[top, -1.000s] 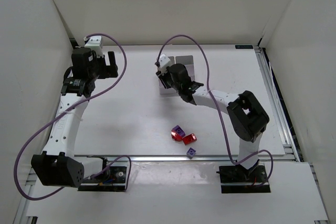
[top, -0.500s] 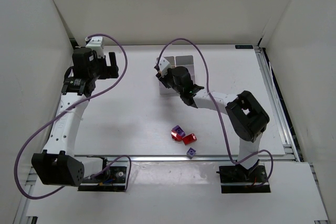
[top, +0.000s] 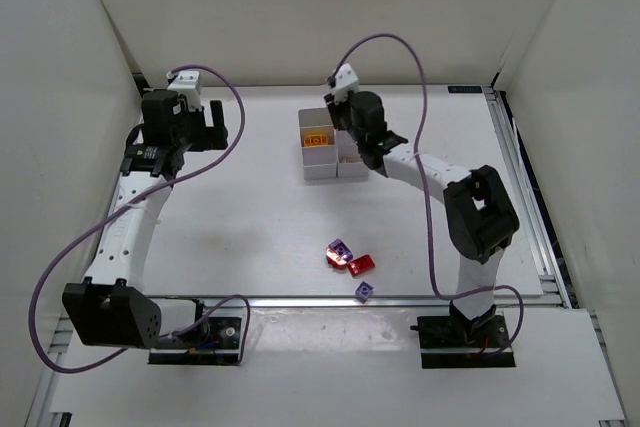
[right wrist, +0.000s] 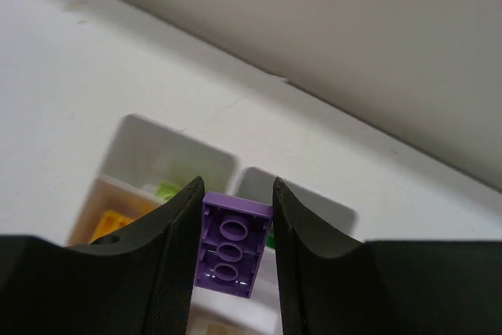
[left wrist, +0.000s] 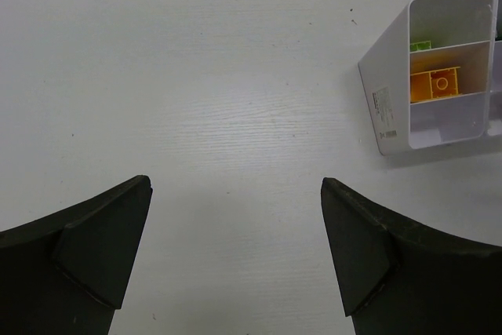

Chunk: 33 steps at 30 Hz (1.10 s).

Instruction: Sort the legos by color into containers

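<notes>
**Loose bricks** [top: 361,264]: two purple and two red, clustered on the desk [top: 240,217] near its front edge, not yet sorted.

**Bins** [top: 318,169]: a white block set at mid-desk. An orange brick [top: 317,139] is seen in one compartment and a green brick [left wrist: 421,45] in the adjoining one.

**Left fingers** [left wrist: 86,256]: spread apart with nothing held, well to the left of the bins.

**Right fingers** [right wrist: 165,249]: clamped on a purple brick [right wrist: 232,245], held above the far bins.

**Risk noted:** the compartments are small and share thin walls. If the purple brick is released off-centre, it may be deflected by a wall into the green or orange compartment.
</notes>
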{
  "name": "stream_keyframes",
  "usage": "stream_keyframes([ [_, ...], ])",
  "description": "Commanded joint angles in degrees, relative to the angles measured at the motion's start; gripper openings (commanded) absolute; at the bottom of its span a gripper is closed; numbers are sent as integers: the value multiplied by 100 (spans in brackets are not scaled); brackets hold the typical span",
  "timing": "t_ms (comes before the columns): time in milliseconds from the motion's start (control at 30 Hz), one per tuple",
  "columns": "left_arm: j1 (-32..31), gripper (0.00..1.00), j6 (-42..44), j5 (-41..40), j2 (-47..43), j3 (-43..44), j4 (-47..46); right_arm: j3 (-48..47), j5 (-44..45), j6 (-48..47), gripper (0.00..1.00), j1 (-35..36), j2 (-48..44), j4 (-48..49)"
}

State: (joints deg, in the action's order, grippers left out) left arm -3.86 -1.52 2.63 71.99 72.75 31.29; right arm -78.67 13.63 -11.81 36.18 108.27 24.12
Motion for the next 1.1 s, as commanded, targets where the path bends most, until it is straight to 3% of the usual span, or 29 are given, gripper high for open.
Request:
stream_keyframes([
  [0, 25, 100, -59, 211, 61, 107, -35, -272, 474, 803, 0, -384, 89, -311],
  [700, 25, 99, -50, 343, 421, 345, -44, -263, 378, 1305, 0, -691, 405, -549],
  [833, 25, 99, -41, 343, 474, 389, -44, -210, 281, 1243, 17, -692, 423, -522],
  [867, 25, 99, -41, 334, 474, 380, -53, -201, 246, 1252, 27, -709, 423, -531],
  [1067, 25, 99, -50, 405, 544, 415, -61, -183, 158, 1252, 49, -709, 406, -531],
])
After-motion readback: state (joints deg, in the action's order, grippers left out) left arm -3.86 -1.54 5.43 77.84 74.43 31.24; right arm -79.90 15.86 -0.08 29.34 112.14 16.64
